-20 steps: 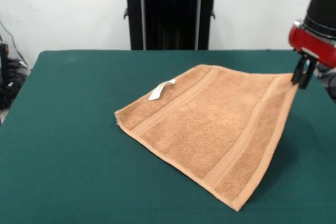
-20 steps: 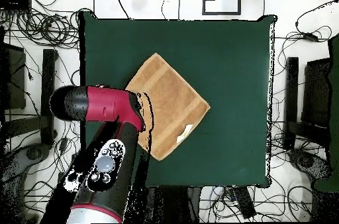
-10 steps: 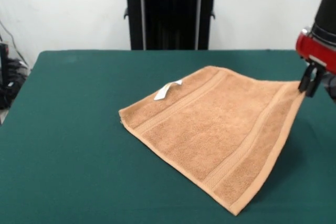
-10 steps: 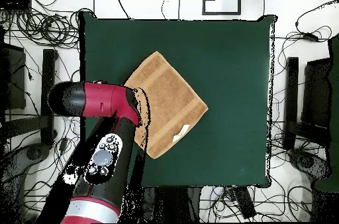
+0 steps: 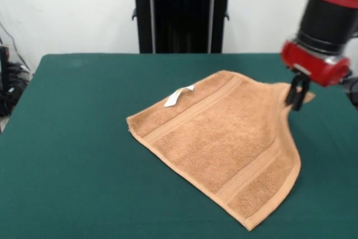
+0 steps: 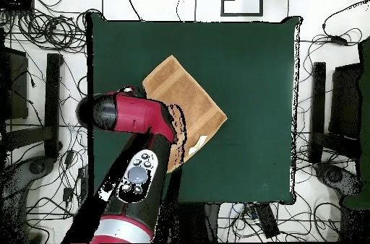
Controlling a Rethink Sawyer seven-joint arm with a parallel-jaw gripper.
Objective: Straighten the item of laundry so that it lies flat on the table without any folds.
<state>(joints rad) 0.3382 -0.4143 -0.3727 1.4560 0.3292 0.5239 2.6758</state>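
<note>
The orange-tan towel [image 5: 218, 138] lies spread on the dark green table [image 5: 72, 138], with its white tag [image 5: 178, 95] sticking up near the far left edge. My gripper [image 5: 296, 98] is shut on the towel's right corner and holds it a little above the table. The cloth under that corner rises in a curved ridge. The rest lies mostly flat, band stripes showing. In the overhead view the red arm [image 6: 134, 115] covers the gripper and part of the towel [image 6: 184, 89].
The black pedestal [image 5: 182, 15] stands behind the table's far edge. The table's right edge lies well to the right of the gripper in the front view. Cables and stands [image 6: 43, 32] surround the table [image 6: 246, 61] in the overhead view.
The gripper first moved a little right, then swung left toward the table's middle with the corner. The towel's right edge, earlier stretched straight, now curves and buckles.
</note>
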